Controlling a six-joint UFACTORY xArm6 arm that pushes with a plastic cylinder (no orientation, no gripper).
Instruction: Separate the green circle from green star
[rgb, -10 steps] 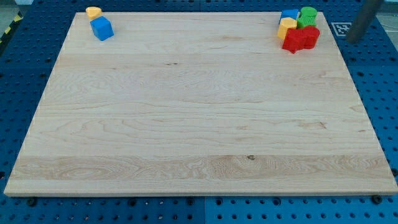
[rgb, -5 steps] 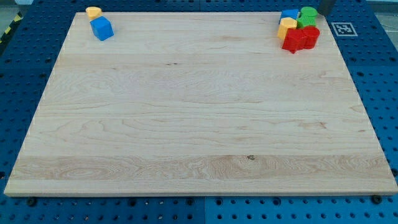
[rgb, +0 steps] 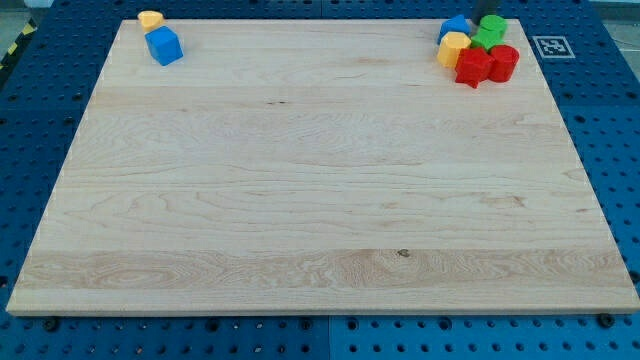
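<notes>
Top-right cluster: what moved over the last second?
My tip swept in from the view's right to the cluster's top edge. The yellow block and blue block there slid slightly left. The red blocks barely moved. The top-left yellow block and blue block stayed put.

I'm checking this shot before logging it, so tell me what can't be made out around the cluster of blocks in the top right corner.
- My tip: only a dark stub of the rod shows at the camera view's top edge; the frame cuts it off, and its very end cannot be picked out behind the green blocks.
- Green circle versus green star: packed together and too small to tell apart.
- Blue block: partly hidden by the yellow block; shape unclear.
</notes>
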